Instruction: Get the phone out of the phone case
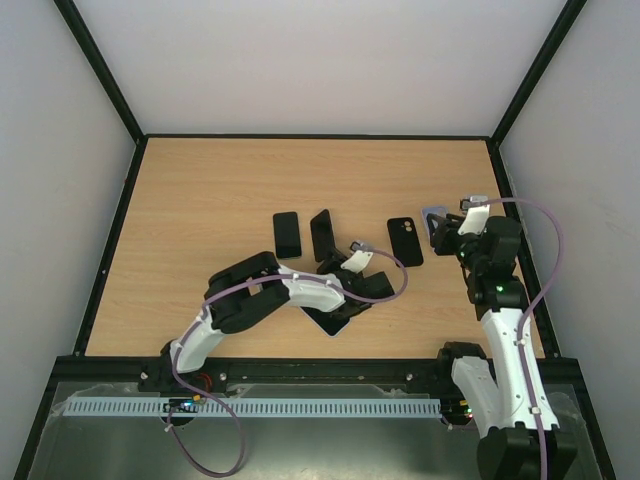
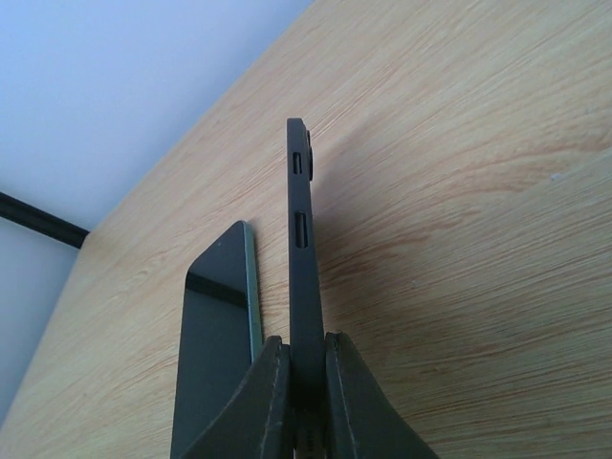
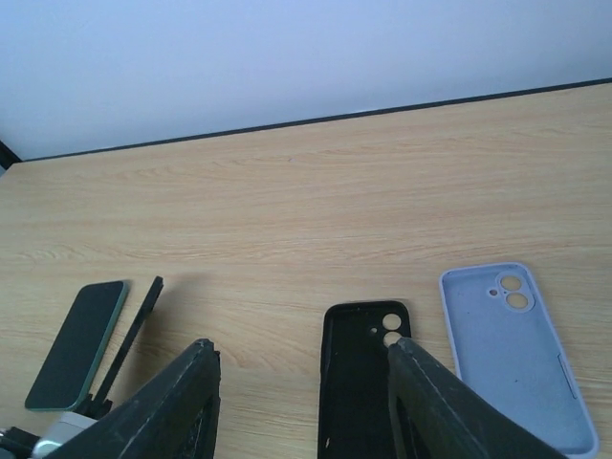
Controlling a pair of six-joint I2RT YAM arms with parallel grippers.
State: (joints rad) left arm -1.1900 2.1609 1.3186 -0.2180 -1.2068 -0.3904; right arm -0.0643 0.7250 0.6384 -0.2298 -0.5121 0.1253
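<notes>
**Phone (image 2: 220, 320) looks free of its case; the case is not yet put down**

Phone: it lies flat on the bench (image 1: 200, 190) at the lower left of the left wrist view. Its green edge shows and nothing is wrapped round it.

Just to its right, close beside it but not visibly touching, a dark phone case (image 2: 304, 239) stands on edge. The left gripper (image 2: 306, 342) is clamped tight on the case's lower end. The button slots along the case's side seem to show light through, so I judge it empty, though this edge-on view cannot settle that.

Further right in the top view, 2 more cases lie flat and open side up. A black case (image 1: 405, 241) sits right of centre, and a lilac case (image 1: 437, 220) is just beyond it. The right gripper (image 3: 301, 349) hangs over that part of the bench with its jaws partly apart and nothing between them.

By my reading, the main step is done, since phone and case are separate. What seems left is small: lower the held case onto bare bench clear of the phone, then release it.
</notes>
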